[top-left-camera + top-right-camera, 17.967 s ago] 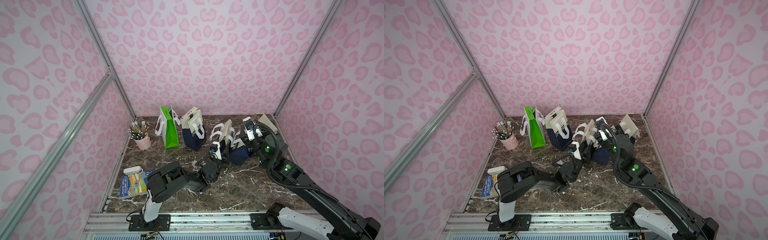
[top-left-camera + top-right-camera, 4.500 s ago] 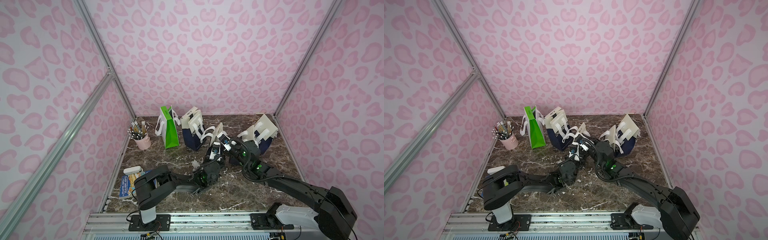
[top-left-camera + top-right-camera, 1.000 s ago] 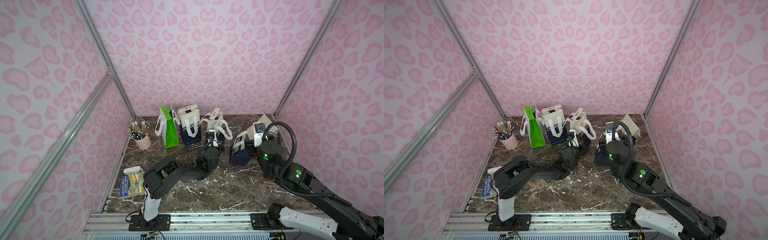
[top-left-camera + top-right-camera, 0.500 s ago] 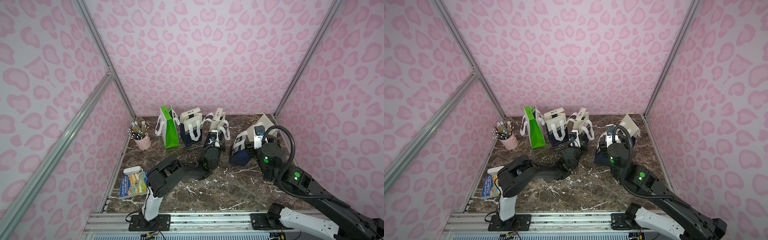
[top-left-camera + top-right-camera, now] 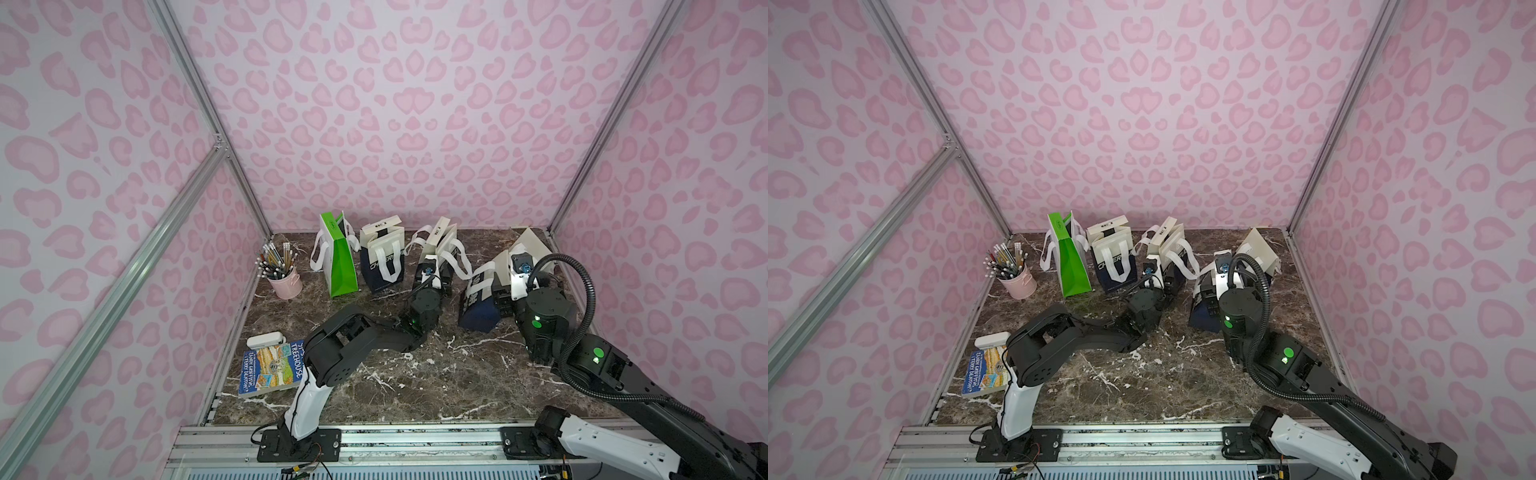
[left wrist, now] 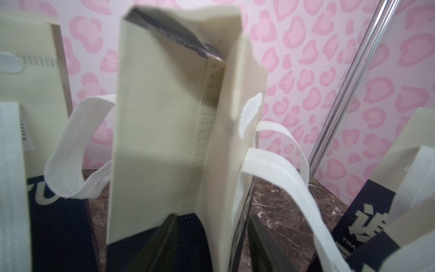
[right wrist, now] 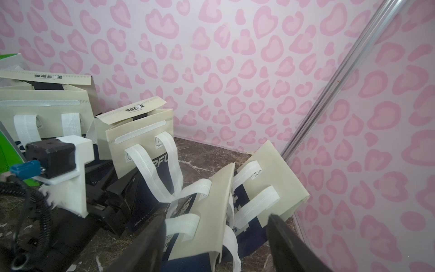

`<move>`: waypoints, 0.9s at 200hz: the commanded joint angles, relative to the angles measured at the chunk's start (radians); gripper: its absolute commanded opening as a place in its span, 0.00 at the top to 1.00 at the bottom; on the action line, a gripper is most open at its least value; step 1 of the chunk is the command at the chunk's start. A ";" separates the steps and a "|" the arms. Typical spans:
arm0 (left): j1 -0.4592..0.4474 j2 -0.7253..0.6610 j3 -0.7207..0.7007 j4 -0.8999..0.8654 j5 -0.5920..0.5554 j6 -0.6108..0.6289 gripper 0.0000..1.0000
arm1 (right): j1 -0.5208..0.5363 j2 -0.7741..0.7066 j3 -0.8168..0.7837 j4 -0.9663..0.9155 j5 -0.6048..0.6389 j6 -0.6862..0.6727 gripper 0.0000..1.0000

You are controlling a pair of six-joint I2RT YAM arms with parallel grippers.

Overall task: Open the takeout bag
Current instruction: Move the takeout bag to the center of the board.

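1. Pink heart-spot walls (image 5: pixel 415 104), dark marble desk (image 5: pixel 415 374) with white veins, polished.
2. Middle takeout bag (image 5: pixel 446 243) sits at 12 o'clock on the desk. It is upright, flap lifted, mouth gaping dark in the left wrist view. We'd call it opened.
3. Left hand (image 6: pixel 213 216): fingers spread, straddling that bag's side seam low down. We can't tell if either finger touches.
4. Tipped takeout bag (image 5: pixel 478 311) at 2 o'clock is keeled over, panels close together. Its mouth looks unopened to us, though we're not sure. We think it's the remaining work.
5. Right hand (image 7: pixel 216 217): spread wide around its near end, no pinch visible.
6. Material is limp non-woven fabric, cream top over navy base. White ribbed strap handles, dotted weld seams, boxy gussets. We expect flop and sliding on stone.
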 commanded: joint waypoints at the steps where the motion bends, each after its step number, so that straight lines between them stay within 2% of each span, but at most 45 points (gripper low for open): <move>1: -0.001 -0.054 -0.051 -0.017 0.081 -0.051 0.39 | 0.000 -0.007 -0.011 0.017 0.008 0.024 0.28; 36: -0.019 -0.151 -0.181 -0.031 0.145 -0.095 0.32 | -0.001 0.002 -0.030 0.055 0.009 0.039 0.28; 84: -0.083 -0.292 -0.346 -0.061 0.220 -0.090 0.29 | -0.002 0.008 -0.038 0.102 -0.004 0.023 0.28; 127: -0.173 -0.450 -0.482 -0.059 0.522 -0.071 0.36 | -0.044 0.019 0.039 0.035 0.061 0.078 0.28; 153: -0.260 -0.507 -0.487 -0.066 0.658 -0.098 0.38 | -0.076 0.032 0.109 -0.031 0.089 0.116 0.29; 164: -0.308 -0.505 -0.463 -0.070 0.661 -0.104 0.38 | -0.081 0.031 0.126 -0.043 0.092 0.118 0.29; 180: -0.367 -0.474 -0.418 -0.064 0.562 -0.135 0.37 | -0.082 0.023 0.137 -0.045 0.096 0.110 0.28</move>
